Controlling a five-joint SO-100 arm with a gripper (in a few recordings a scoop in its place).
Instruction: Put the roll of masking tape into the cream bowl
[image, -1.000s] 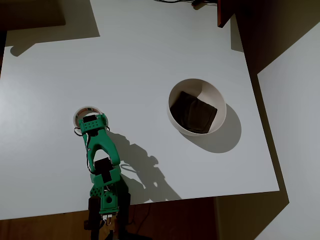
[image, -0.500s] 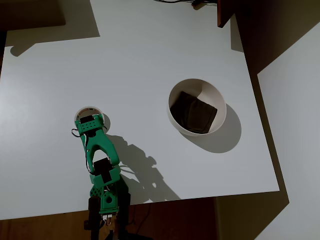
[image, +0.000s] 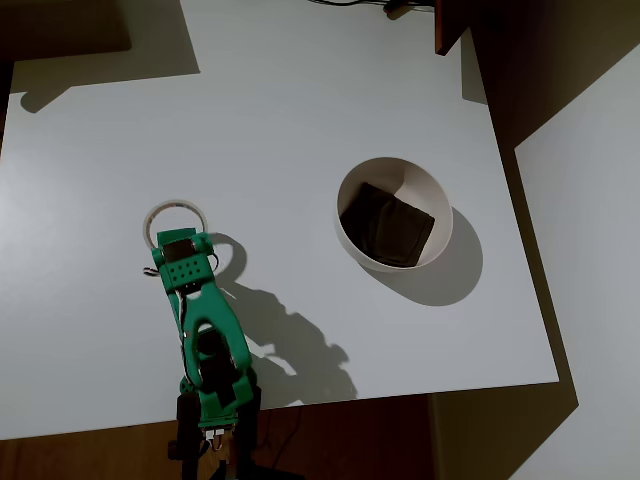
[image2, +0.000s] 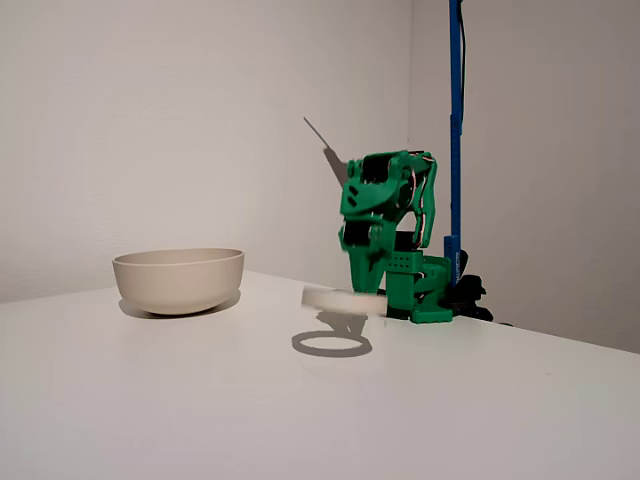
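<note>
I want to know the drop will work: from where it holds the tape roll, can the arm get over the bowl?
Probably yes: the gripper has the tape roll lifted off the table, and nothing stands between it and the bowl.

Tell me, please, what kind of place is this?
Probably an indoor robot test bench: a bare white table against a plain wall, a green arm fixed at its edge, and a blue pole.

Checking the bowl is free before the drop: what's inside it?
Overhead, the cream bowl holds a dark square patch at its bottom; whatever lies beneath the patch is covered.
</note>
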